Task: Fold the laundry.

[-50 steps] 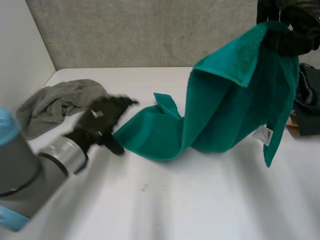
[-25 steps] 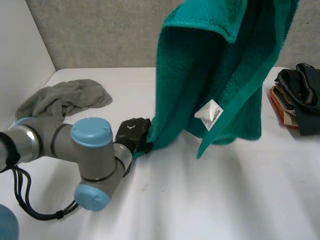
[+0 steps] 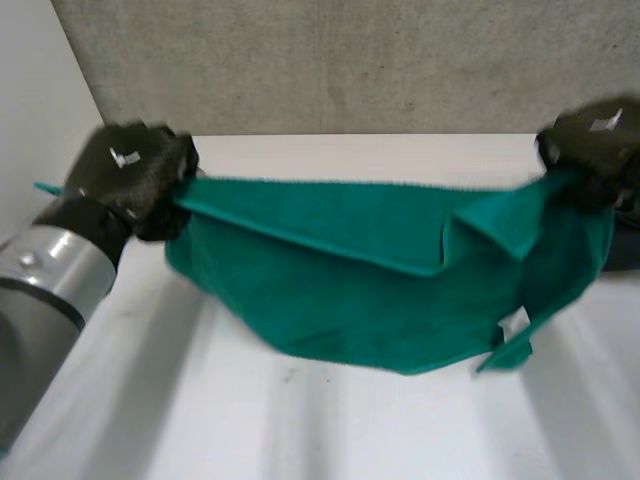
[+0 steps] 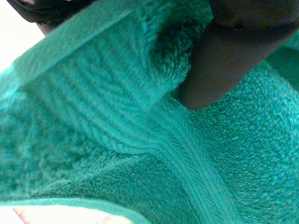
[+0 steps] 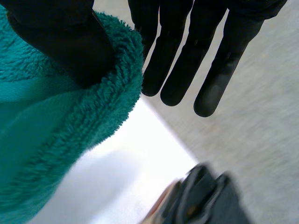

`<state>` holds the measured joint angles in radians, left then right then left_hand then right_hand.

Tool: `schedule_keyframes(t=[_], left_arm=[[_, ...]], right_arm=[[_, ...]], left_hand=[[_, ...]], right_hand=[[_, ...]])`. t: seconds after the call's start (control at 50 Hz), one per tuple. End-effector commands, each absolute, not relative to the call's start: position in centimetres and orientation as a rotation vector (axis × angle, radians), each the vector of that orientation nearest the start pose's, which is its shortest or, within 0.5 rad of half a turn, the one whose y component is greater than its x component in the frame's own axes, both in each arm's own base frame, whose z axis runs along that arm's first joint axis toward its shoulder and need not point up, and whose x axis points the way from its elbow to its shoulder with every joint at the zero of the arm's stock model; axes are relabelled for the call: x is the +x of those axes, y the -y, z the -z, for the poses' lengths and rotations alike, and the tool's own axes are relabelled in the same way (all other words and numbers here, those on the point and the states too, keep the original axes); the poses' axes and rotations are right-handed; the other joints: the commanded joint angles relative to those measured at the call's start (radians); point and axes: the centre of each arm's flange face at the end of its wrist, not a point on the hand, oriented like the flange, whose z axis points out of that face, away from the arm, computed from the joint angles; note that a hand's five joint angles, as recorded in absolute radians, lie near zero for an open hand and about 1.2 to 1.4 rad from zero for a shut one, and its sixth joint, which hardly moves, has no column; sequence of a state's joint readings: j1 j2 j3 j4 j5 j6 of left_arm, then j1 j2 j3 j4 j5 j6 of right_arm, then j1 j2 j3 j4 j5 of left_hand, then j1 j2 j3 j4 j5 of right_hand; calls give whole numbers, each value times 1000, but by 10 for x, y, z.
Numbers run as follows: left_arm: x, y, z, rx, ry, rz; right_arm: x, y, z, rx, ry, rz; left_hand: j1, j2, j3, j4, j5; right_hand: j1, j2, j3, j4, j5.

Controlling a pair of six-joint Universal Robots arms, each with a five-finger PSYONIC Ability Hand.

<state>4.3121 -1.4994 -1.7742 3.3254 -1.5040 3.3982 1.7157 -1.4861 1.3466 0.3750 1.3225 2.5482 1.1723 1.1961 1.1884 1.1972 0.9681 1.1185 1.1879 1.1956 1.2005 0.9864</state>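
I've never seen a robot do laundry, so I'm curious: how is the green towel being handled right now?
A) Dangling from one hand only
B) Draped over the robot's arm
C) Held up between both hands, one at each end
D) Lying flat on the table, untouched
C: the left hand and the right hand each grip an upper end of the green towel, which sags between them over the white table.

Teal-green towel [image 3: 350,290] (white tag [image 3: 513,322])

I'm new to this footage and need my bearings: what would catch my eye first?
A green towel is stretched wide over the white table, held between the left hand at one top corner and the right hand at the other. A white label hangs near its lower edge, toward the right hand's side.
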Motion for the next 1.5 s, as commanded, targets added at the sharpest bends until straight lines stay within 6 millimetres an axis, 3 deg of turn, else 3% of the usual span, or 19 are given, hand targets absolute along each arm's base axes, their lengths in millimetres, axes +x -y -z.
schedule_keyframes(t=[0.02,0.1,0.16,0.2,0.3,0.38,0.42,0.48,0.6,0.7,0.82,0.88,0.94,1.0,1.02,1.1,1.2,1.38,1.5], left_arm=[[-243,226,-218,983,-2285,2000],[-253,259,-199,1023,-2224,1912],[-265,283,-213,1004,-2110,1968],[-279,306,-245,940,-1970,2099],[-296,329,-336,730,-1614,2464],[-295,324,-382,581,-1371,2664],[-290,314,-398,532,-1296,2721],[-289,306,-386,561,-1348,2701],[-286,290,-311,711,-1631,2536],[-282,277,-251,824,-1815,2371],[-280,270,-174,943,-2044,2127],[-281,265,-158,979,-2086,2076],[-285,262,-155,997,-2094,2073],[-285,261,-156,998,-2092,2076],[-285,261,-157,997,-2090,2079],[-285,260,-162,985,-2087,2092],[-282,258,-166,935,-2127,2123],[-281,258,-165,907,-2163,2129],[-281,258,-166,905,-2162,2134]], right_arm=[[201,287,-251,-1399,-2465,1584],[206,317,-249,-1308,-2497,1710],[213,348,-267,-1146,-2405,1994],[216,362,-285,-1053,-2303,2179],[219,393,-353,-643,-1735,2733],[220,386,-381,-452,-1416,2841],[218,381,-385,-445,-1393,2844],[215,374,-381,-470,-1478,2797],[214,364,-338,-668,-1833,2453],[201,370,-266,-808,-2162,2045],[198,359,-201,-1022,-2380,1737],[195,355,-170,-1142,-2462,1593],[193,353,-160,-1132,-2488,1566],[186,353,-152,-1046,-2501,1590],[183,353,-151,-1025,-2503,1596],[178,341,-164,-976,-2468,1678],[179,312,-174,-993,-2423,1672],[181,265,-161,-1006,-2424,1530],[182,260,-151,-1014,-2414,1561]], left_hand=[[224,200,208,199,254],[224,200,208,199,254],[224,200,208,199,254],[224,200,208,199,254],[224,200,208,199,254],[224,200,208,199,254],[224,200,208,199,254],[224,200,208,199,254],[224,200,208,199,254],[224,200,208,199,254],[224,200,208,199,254],[224,200,208,199,254],[224,200,208,199,254],[224,200,208,199,254],[224,200,208,199,254],[224,200,208,199,254],[224,200,208,199,254],[224,200,208,199,254],[224,200,208,199,254]], right_hand=[[278,208,201,196,235],[278,208,201,196,235],[278,208,201,196,235],[278,208,201,196,235],[278,208,201,196,235],[278,208,201,196,235],[278,208,201,196,235],[278,208,201,196,235],[278,208,201,196,235],[278,208,201,196,235],[278,208,201,196,235],[278,208,201,196,235],[136,66,59,54,93],[-330,-399,-407,-412,-372],[-349,-419,-426,-431,-392],[-587,-656,-664,-669,-629],[-704,-774,-781,-786,-747],[-766,-836,-843,-848,-809],[-734,-804,-811,-816,-777]])
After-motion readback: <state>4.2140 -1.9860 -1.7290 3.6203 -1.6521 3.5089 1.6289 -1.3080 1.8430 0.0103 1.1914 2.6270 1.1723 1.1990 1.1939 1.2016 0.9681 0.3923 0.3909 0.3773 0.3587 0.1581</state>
